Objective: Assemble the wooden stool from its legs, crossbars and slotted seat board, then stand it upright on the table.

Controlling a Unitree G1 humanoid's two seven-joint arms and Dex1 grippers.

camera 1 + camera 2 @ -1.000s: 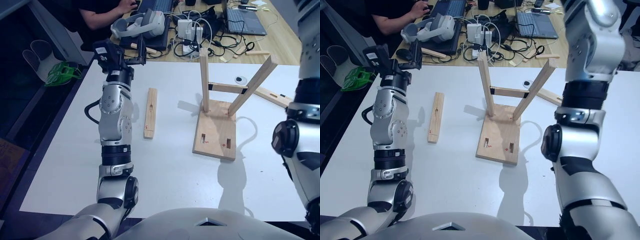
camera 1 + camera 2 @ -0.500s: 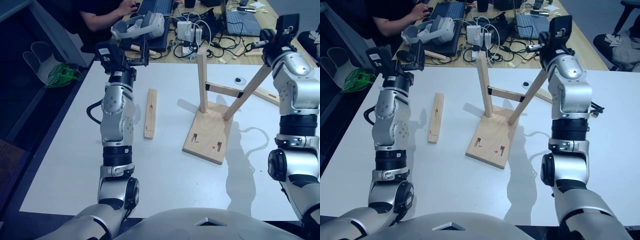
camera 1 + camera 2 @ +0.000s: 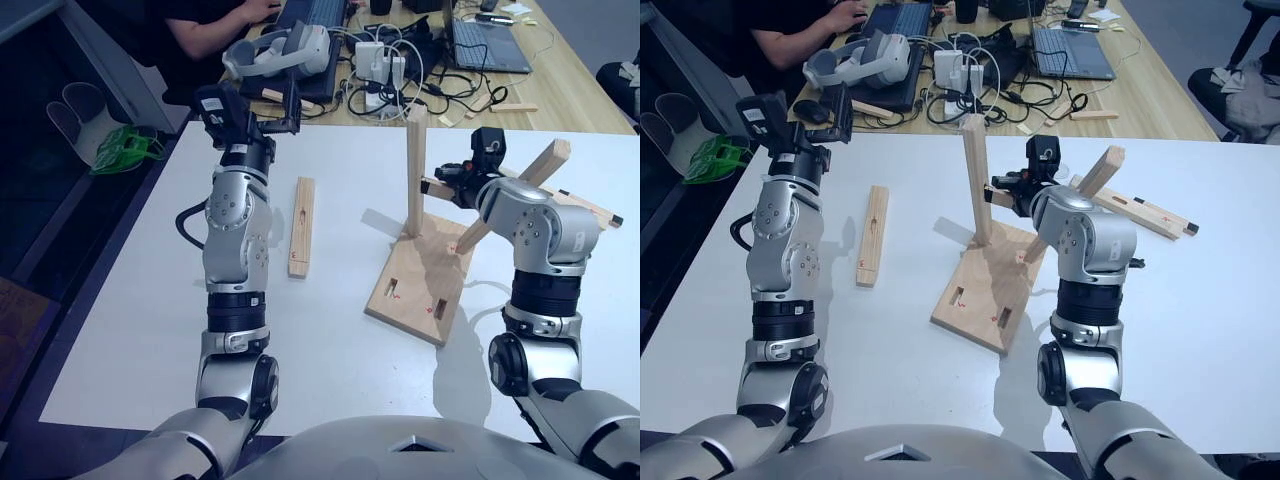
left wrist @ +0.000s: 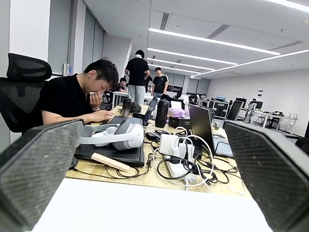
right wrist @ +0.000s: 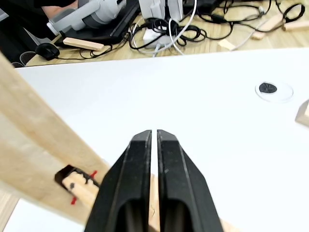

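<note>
stool seat board (image 3: 412, 288) is lying flat at the worktop (image 3: 330, 350) centre, two legs up. right wrist view is showing right fingers (image 5: 140, 164) pressed together beside the crossbar (image 3: 995, 192); left fingers (image 4: 38, 164) are spreading wide, holding nothing.

surface: white table (image 3: 330, 345) before me | my left of centre: loose wooden leg (image 3: 301, 226) lying flat | centre: seat board (image 3: 418, 283), slots up, perhaps slightly tipped | my right: long stick (image 3: 1140, 212) lying | far side: small round disc (image 5: 273, 88)
</note>
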